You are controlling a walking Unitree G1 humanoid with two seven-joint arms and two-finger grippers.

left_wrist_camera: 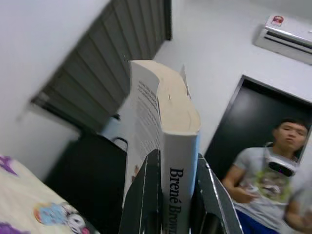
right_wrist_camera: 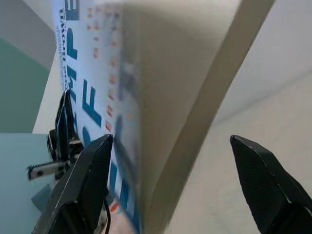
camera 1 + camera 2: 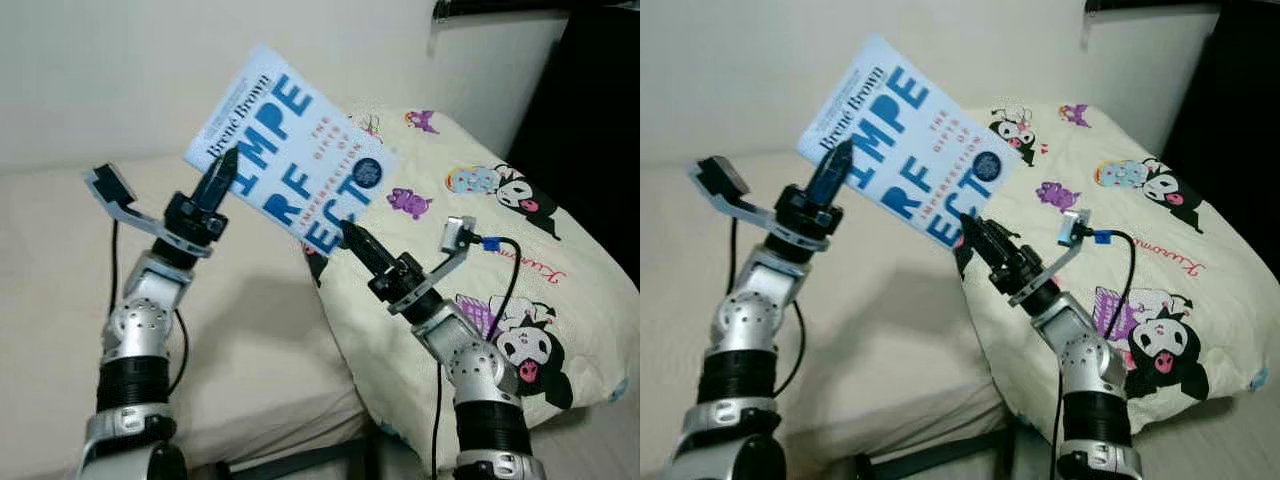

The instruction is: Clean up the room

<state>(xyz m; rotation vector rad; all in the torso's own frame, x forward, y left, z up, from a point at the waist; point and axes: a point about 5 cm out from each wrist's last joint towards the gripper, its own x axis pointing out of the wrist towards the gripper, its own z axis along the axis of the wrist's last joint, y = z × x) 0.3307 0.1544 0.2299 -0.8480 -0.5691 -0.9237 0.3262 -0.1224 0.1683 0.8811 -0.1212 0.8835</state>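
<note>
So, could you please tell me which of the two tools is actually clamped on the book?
The left tool, its fingers pinching the book at the spine; the right tool is open around the lower corner.

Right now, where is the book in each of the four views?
Left eye view: book upper centre, above the bed.
Right eye view: same book, upper centre-left.
Left wrist view: spine between the left tool's fingers.
Right wrist view: cover and page edge.
Shared landmark: cartoon pillow.

A white paperback book (image 3: 300,155) with big blue cover lettering is held up in the air, tilted. Its spine end sits between the left gripper's (image 3: 222,172) jaws. Its lower corner is near the right gripper (image 3: 352,240), above the bed (image 3: 250,330).
</note>
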